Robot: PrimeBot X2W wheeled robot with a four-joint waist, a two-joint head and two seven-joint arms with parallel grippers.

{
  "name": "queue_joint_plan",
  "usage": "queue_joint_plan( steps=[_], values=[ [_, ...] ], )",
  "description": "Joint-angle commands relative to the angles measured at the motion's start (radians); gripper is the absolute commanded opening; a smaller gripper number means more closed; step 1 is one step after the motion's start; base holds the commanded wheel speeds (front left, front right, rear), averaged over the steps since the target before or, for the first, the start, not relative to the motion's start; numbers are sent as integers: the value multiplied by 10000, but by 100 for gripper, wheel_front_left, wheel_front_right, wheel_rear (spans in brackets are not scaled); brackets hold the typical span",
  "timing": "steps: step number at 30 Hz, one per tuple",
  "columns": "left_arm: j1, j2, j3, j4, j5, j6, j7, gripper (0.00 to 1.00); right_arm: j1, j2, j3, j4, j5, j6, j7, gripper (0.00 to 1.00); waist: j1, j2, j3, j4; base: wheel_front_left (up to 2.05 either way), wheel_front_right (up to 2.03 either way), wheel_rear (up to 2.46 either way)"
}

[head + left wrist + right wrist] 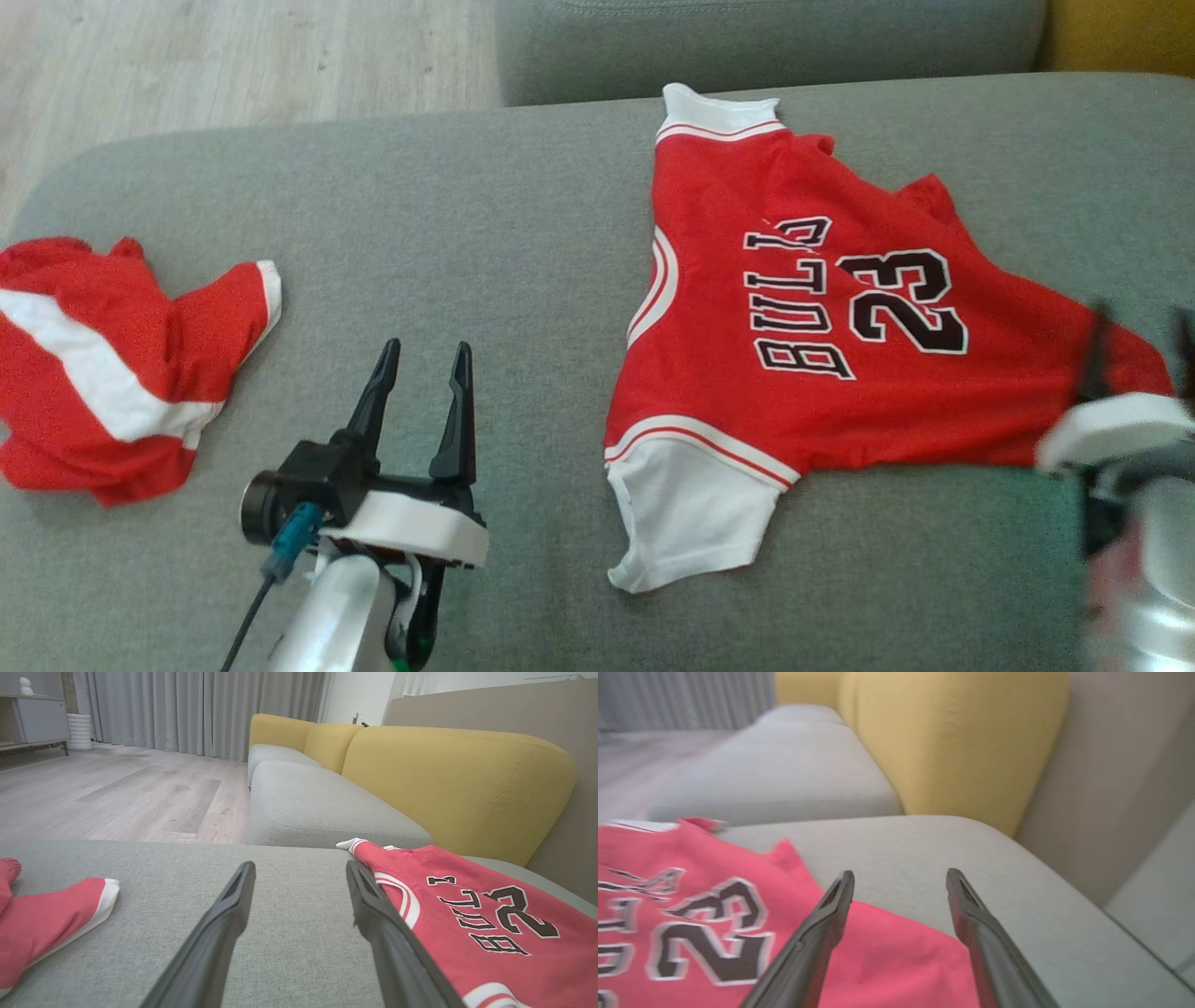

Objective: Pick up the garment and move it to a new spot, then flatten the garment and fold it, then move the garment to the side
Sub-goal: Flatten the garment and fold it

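The garment [738, 317], a red jersey with white trim and black "BULLS 23" lettering, lies spread and slightly wrinkled on the right half of the grey cushion [485, 233]. It also appears in the left wrist view [523, 961] and the right wrist view [887, 961]. My left gripper [427, 347] stands open over bare cushion to the left of the jersey, nothing between its fingers [300, 865]. My right gripper [1143, 317] is blurred at the jersey's right corner. In its wrist view the jaws [900, 873] stand open above the red edge, holding nothing.
A second red and white garment [103, 373] lies crumpled at the cushion's left end [42, 924]. Another grey seat [766, 37] and yellow backrests [458, 779] lie beyond. Wooden floor [233, 56] is past the far left edge.
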Motion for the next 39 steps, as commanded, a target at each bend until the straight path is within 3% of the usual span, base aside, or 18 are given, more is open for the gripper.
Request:
queue_joint_plan(
  steps=[1, 5, 8, 12, 19, 33, 34, 35, 39],
  values=[
    [-156, 70, 231, -243, 55, -31, -95, 100, -38, -14, 1030, -265, 813, -7, -167, 100, 1, -1, -93, -110, 0, 0, 0],
    [-163, 70, 168, -206, 96, -85, -95, 100, 1000, -12, 3387, -1545, 2799, -7, -207, 100, 1, -1, -91, -355, 0, 0, 0],
    [-357, 70, -64, -78, 190, -215, -95, 100, 1973, -11, 4192, -2855, 3557, -7, -210, 100, 1, -1, 34, -559, 0, 0, 0],
    [-944, 70, -758, 615, 230, -530, 93, 100, 2679, -10, 4217, -3660, 3824, -7, -212, 100, 1, -1, 282, -882, 0, 0, 0],
    [-2382, 70, -1889, 2214, -38, -841, 1354, 100, 2652, -10, 4301, -4015, 3920, -7, -213, 100, 1, -1, 841, -1577, 0, 0, 0],
    [-3604, 221, -2473, 4458, -257, -917, 1979, 100, 2564, -9, 4700, -4180, 4271, -7, -213, 100, 1, -1, 1243, -2404, 0, 0, 0],
    [-3626, 217, -2507, 4566, -306, -920, 1996, 42, 2556, -9, 4705, -4184, 4278, -7, -213, 100, 1, -1, 1230, -2422, 0, 0, 0],
    [-3650, 213, -2552, 4644, -345, -924, 1977, 0, 2545, -9, 4713, -4191, 4285, -7, -213, 100, 1, -1, 1215, -2434, 0, 0, 0],
    [-3828, 301, -2524, 4743, -427, -868, 1394, 0, 2545, -9, 4762, -4275, 4288, -7, -214, 100, 1, -1, 1152, -2397, 0, 0, 0]
  ],
)
